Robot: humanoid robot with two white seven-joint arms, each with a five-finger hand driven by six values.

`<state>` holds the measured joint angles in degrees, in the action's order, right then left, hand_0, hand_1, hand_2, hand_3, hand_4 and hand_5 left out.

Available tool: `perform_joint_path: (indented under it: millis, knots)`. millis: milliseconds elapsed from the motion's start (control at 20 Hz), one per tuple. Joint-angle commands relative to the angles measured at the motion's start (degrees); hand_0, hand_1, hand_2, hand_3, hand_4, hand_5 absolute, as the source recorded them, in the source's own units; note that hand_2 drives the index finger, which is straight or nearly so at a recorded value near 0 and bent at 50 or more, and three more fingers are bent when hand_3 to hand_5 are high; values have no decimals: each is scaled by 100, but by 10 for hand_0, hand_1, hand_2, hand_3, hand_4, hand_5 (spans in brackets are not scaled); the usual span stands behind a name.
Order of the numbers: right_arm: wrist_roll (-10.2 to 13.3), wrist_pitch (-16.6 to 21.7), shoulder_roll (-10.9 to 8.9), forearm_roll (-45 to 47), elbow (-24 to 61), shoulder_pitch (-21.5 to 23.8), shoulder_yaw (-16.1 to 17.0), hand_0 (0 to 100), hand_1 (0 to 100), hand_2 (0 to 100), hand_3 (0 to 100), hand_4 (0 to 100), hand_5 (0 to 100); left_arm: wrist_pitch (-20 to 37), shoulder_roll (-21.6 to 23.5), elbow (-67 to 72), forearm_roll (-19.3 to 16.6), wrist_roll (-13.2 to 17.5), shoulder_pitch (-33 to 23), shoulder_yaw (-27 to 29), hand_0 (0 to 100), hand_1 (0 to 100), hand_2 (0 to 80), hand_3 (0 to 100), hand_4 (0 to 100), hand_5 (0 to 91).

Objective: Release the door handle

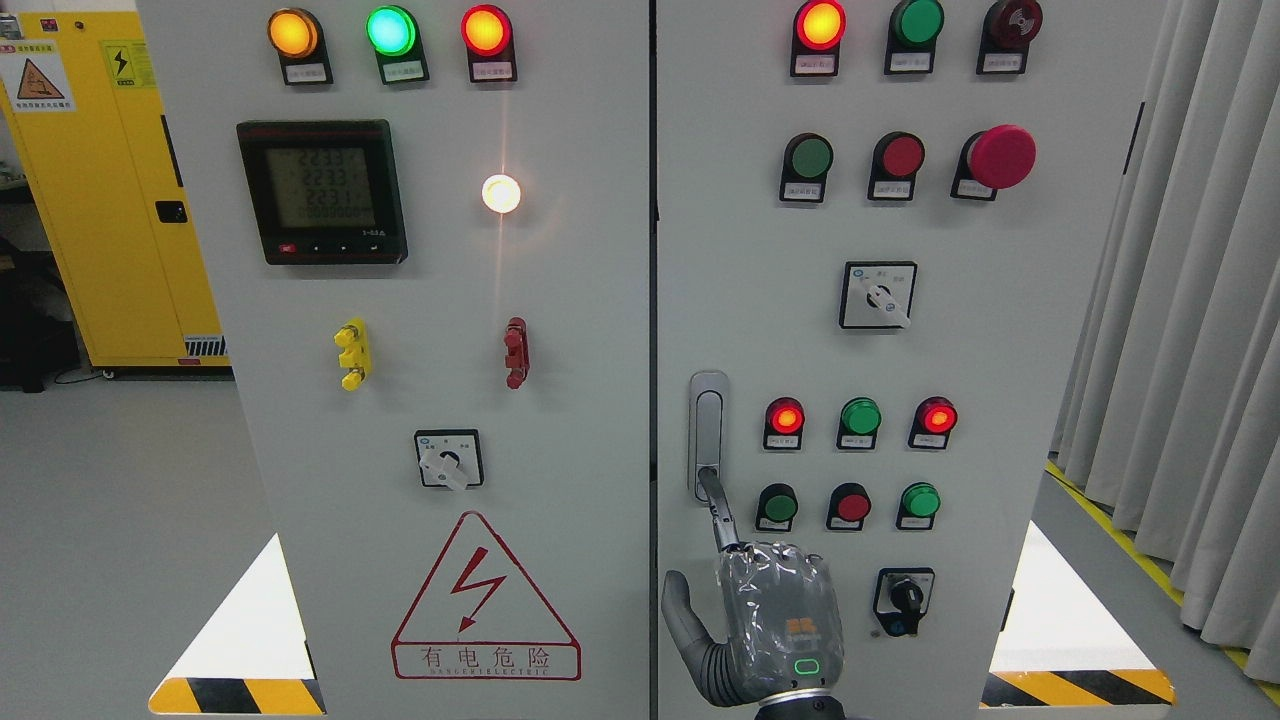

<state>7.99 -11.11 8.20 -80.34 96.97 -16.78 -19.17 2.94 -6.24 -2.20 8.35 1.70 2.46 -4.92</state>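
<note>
The silver door handle [708, 420] stands upright in its recess at the left edge of the right cabinet door [1000, 400]. My right hand [692, 532] comes up from the bottom edge just below it. Its index finger [716, 510] is stretched up, and the tip touches the handle's lower end. The thumb [680, 610] is spread out to the left. The other fingers are folded behind the silver-wrapped back of the hand and grasp nothing. The left arm is out of view.
The right door carries lamps, push buttons, a red mushroom button [1000, 157], a rotary switch [878, 295] and a key switch [905, 600]. The left door [580, 450] has a meter and a warning triangle. A yellow cabinet [110, 200] stands left, curtains [1190, 300] right.
</note>
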Motion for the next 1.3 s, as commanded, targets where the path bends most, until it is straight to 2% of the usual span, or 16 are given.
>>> perform_joint_path:
  millis: [0, 1253]
  knots:
    - [-25, -13, 6, 1, -11, 25, 1, 652, 403, 28, 1000, 1000, 1000, -4, 0, 0, 0, -3, 0, 0, 120, 556, 0, 0, 0, 0]
    - [-43, -110, 15, 18, -73, 69, -7, 668, 411, 53, 1000, 1000, 1000, -4, 0, 0, 0, -3, 0, 0, 120, 556, 0, 0, 0, 0]
